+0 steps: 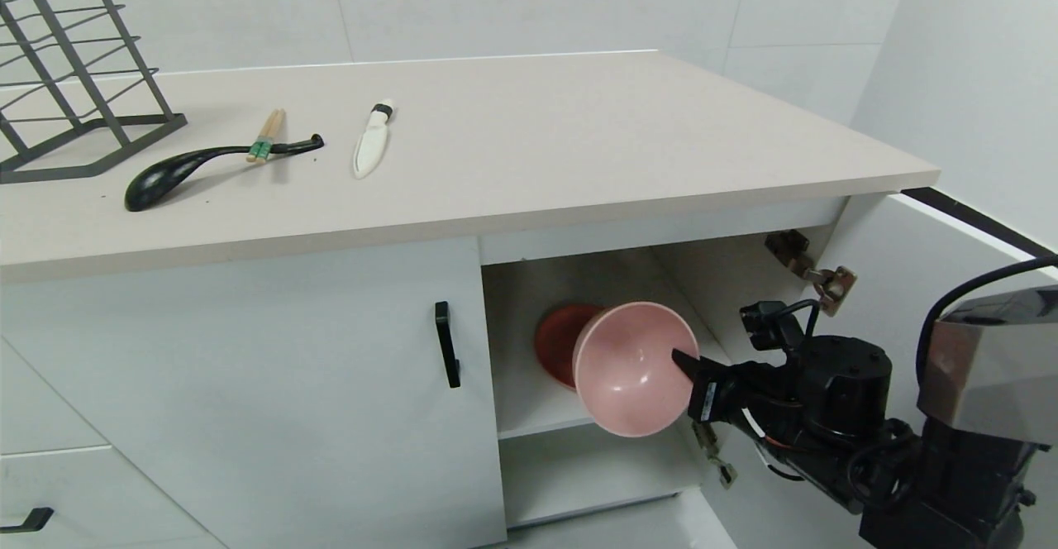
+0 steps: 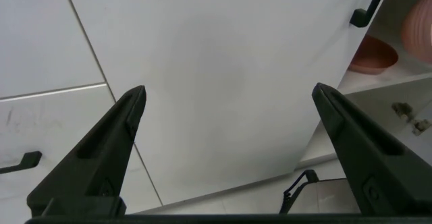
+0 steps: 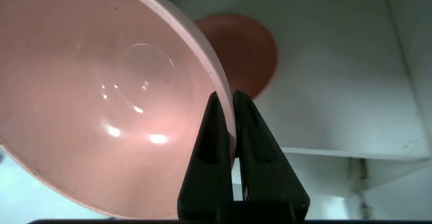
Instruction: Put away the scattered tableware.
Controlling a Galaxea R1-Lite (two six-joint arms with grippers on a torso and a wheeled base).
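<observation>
My right gripper (image 1: 690, 367) is shut on the rim of a pink bowl (image 1: 632, 367), held on edge in the mouth of the open cabinet, just in front of its shelf (image 1: 529, 407). The right wrist view shows both fingers (image 3: 214, 140) pinching the pink bowl's rim (image 3: 101, 96). A red bowl (image 1: 555, 341) sits on the shelf behind it, and is the red bowl (image 3: 244, 52) past the rim. On the countertop (image 1: 529, 127) lie a black ladle (image 1: 178, 170), chopsticks (image 1: 266, 136) and a white sheathed knife (image 1: 374, 140). My left gripper (image 2: 229, 133) is open before the closed cabinet door (image 2: 216, 69).
A dark wire dish rack (image 1: 62, 61) stands at the counter's far left. The left cabinet door (image 1: 248, 384) is closed, with a black handle (image 1: 447, 344). The right door (image 1: 917, 260) is swung open beside my right arm. A lower shelf (image 1: 587, 470) lies beneath.
</observation>
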